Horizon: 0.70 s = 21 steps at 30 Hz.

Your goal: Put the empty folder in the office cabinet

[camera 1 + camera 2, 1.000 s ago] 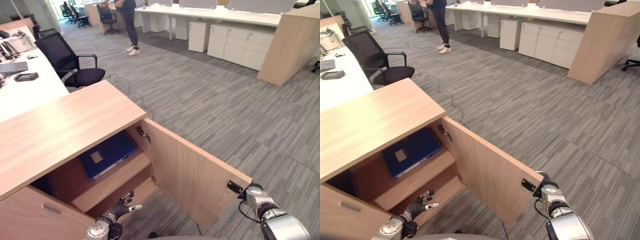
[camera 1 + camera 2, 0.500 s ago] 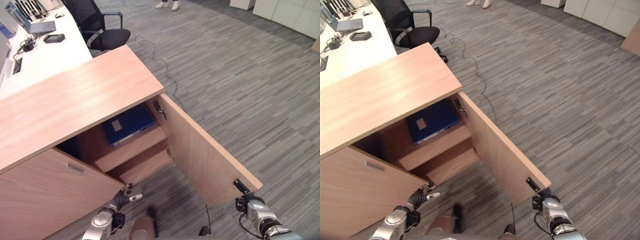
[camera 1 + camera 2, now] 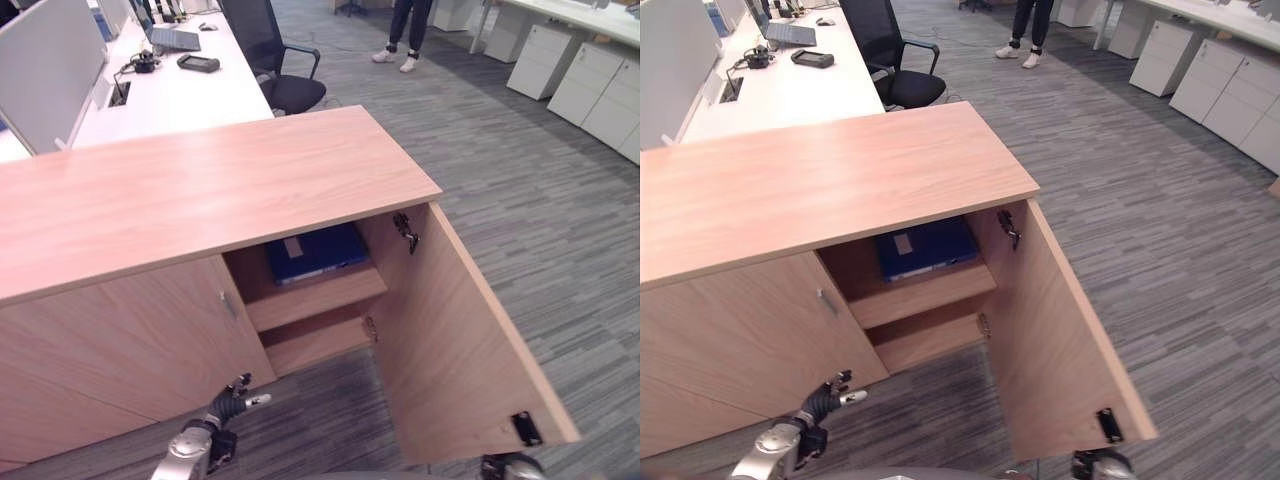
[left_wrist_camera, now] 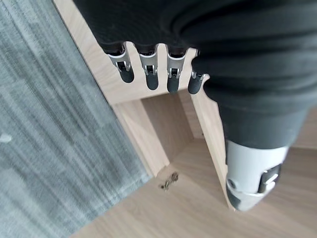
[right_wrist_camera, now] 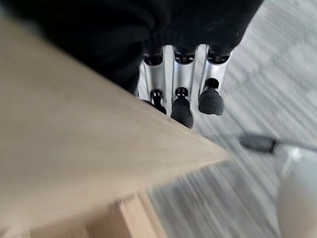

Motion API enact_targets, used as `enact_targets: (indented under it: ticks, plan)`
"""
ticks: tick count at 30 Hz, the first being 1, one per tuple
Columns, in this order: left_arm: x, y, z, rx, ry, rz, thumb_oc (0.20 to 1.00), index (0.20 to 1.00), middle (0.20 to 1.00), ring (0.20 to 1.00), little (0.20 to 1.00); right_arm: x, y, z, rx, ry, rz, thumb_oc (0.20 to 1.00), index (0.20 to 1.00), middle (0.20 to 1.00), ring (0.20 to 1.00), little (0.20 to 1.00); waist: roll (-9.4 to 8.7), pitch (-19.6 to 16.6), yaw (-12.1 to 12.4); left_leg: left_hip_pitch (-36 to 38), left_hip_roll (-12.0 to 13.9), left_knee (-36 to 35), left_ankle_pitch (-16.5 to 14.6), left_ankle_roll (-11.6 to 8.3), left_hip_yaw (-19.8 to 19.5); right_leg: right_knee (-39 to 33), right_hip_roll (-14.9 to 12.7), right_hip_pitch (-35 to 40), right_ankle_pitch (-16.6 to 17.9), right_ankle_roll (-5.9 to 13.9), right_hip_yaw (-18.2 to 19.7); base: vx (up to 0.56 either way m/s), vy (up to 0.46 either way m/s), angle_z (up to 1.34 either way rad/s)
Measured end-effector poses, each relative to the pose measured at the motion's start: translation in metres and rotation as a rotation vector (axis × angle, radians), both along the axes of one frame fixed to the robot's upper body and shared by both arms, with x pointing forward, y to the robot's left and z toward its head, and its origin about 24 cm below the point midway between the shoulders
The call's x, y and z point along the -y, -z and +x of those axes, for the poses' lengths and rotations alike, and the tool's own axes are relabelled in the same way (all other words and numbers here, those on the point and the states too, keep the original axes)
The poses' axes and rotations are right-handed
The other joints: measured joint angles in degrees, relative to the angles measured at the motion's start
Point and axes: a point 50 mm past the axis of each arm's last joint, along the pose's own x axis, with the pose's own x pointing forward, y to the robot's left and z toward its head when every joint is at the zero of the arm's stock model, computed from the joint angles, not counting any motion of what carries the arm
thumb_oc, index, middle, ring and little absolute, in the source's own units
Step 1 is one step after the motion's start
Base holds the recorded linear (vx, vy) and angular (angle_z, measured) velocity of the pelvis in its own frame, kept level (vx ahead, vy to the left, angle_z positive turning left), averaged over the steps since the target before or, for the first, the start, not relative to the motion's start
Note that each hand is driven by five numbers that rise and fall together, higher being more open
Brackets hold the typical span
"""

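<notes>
Hanging low in front of the office cabinet (image 3: 200,190), the left hand (image 3: 228,403) holds nothing; its fingers (image 4: 148,74) are loosely extended and point toward the open compartment. Down by the bottom outer corner of the swung-out cabinet door (image 3: 455,350) sits the right hand (image 5: 183,94), close against the wood, its fingers nearly closed around the door's edge, holding the door. The blue folder (image 3: 313,252) lies flat on the upper shelf (image 3: 320,297) inside the open compartment, with a pale label on its cover, tucked just under the cabinet's wooden top. Below that shelf is a second, lower shelf (image 3: 310,345). A small metal latch (image 3: 405,230) shows on the inner face of the door near its upper hinge side, and a dark fitting (image 3: 522,428) sits near the door's lower outer corner. The cabinet's other door (image 3: 120,340) is closed, with a slim handle near its edge. Behind the cabinet runs a white worktop (image 3: 170,90) carrying a laptop (image 3: 172,38) and a dark flat case (image 3: 198,63), and a black office chair (image 3: 280,60) stands beside it. Farther off on the grey carpet (image 3: 520,180), a person's legs (image 3: 405,30) show, near white drawer units (image 3: 590,85).
</notes>
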Motion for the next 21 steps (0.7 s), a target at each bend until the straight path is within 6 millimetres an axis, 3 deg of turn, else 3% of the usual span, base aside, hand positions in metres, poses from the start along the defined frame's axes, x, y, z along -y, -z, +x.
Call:
enact_targets:
  ticks: [2, 4, 5, 6, 7, 8, 11, 16, 21]
  plan:
    - [0.002, -0.003, 0.007, 0.020, 0.007, 0.000, 1.000, 1.000, 1.000, 1.000, 1.000, -0.005, -0.001, 0.006, 0.014, -0.020, 0.011, 0.200, 0.200, 0.200, 0.200, 0.200, 0.81, 1.52, 0.21, -0.61, -0.88, 0.45, -0.12, 1.23, -2.53, 2.77, -1.17, -0.06, 0.23, 0.18, 2.61, -0.03, 0.192, 0.55]
    - [-0.001, -0.003, 0.007, 0.020, 0.005, 0.016, 1.000, 1.000, 1.000, 1.000, 1.000, -0.018, 0.002, 0.009, 0.011, -0.069, 0.044, 0.200, 0.200, 0.200, 0.200, 0.200, 1.43, 2.18, 0.99, -1.40, -0.63, 0.80, 0.49, 2.79, -5.85, 9.04, -0.20, -2.15, -0.56, -0.17, 16.87, -0.01, 0.263, 0.97]
    - [-0.013, -0.007, 0.009, 0.025, 0.005, 0.054, 1.000, 1.000, 1.000, 1.000, 1.000, -0.039, 0.004, 0.021, 0.036, -0.104, 0.094, 0.200, 0.200, 0.200, 0.200, 0.200, 0.14, 2.28, 1.47, -3.67, 1.14, 1.02, 1.83, 2.25, -8.87, 7.16, 6.05, -1.79, -9.27, 1.59, 22.19, 0.01, 0.107, 0.84]
    - [-0.021, -0.009, 0.010, 0.026, 0.006, 0.078, 1.000, 1.000, 1.000, 1.000, 1.000, -0.049, 0.004, 0.026, 0.050, -0.113, 0.116, 0.200, 0.200, 0.200, 0.200, 0.200, -1.66, 2.26, 1.68, -4.28, 0.81, 0.87, 2.83, 1.40, -9.71, 4.06, 8.30, -0.74, -10.93, -2.05, 21.43, 0.01, 0.058, 0.92]
    - [-0.019, -0.006, 0.010, 0.012, -0.006, 0.074, 1.000, 1.000, 1.000, 1.000, 1.000, -0.050, 0.002, 0.032, 0.065, -0.118, 0.116, 0.200, 0.200, 0.200, 0.200, 0.200, -1.57, 2.48, 1.92, -4.36, 1.75, 0.48, 3.63, 0.55, -11.10, 2.12, 9.33, 0.97, -9.43, -2.06, 20.68, 0.03, 0.002, 0.60]
    - [-0.016, -0.004, 0.007, 0.000, -0.002, 0.068, 1.000, 1.000, 1.000, 1.000, 1.000, -0.054, 0.000, 0.038, 0.084, -0.132, 0.121, 0.200, 0.200, 0.200, 0.200, 0.200, -1.80, 2.46, 2.45, -5.20, 1.75, 0.87, 4.07, 0.97, -11.64, 0.72, 9.80, 1.61, -8.99, -2.33, 19.84, 0.02, 0.002, 0.52]
    - [-0.002, 0.005, -0.002, -0.024, -0.007, 0.026, 1.000, 1.000, 1.000, 1.000, 1.000, -0.055, -0.007, 0.053, 0.145, -0.173, 0.114, 0.200, 0.200, 0.200, 0.200, 0.200, -0.96, 2.45, 3.97, -5.90, 2.17, 1.33, 4.55, 0.19, -13.32, 0.11, 10.43, 2.57, -8.82, -2.50, 18.22, 0.03, -0.012, 0.34]
    - [0.006, 0.007, -0.002, -0.017, -0.022, 0.018, 1.000, 1.000, 1.000, 1.000, 1.000, -0.076, -0.009, 0.058, 0.170, -0.269, 0.147, 0.200, 0.200, 0.200, 0.200, 0.200, -1.96, 1.26, 5.11, -5.95, 1.51, -0.51, 5.96, -0.49, -16.45, -5.31, 10.77, 6.23, -7.19, -2.37, 15.00, 0.02, 0.008, 0.32]
    - [0.008, 0.007, -0.003, -0.014, 0.009, 0.038, 1.000, 1.000, 1.000, 1.000, 1.000, -0.080, -0.014, 0.068, 0.206, -0.297, 0.143, 0.200, 0.200, 0.200, 0.200, 0.200, -2.27, 0.85, 6.57, -5.90, 0.57, -0.88, 6.43, -0.60, -19.63, -8.03, 10.81, 9.00, -6.31, -2.06, 11.39, 0.00, -0.013, 0.33]
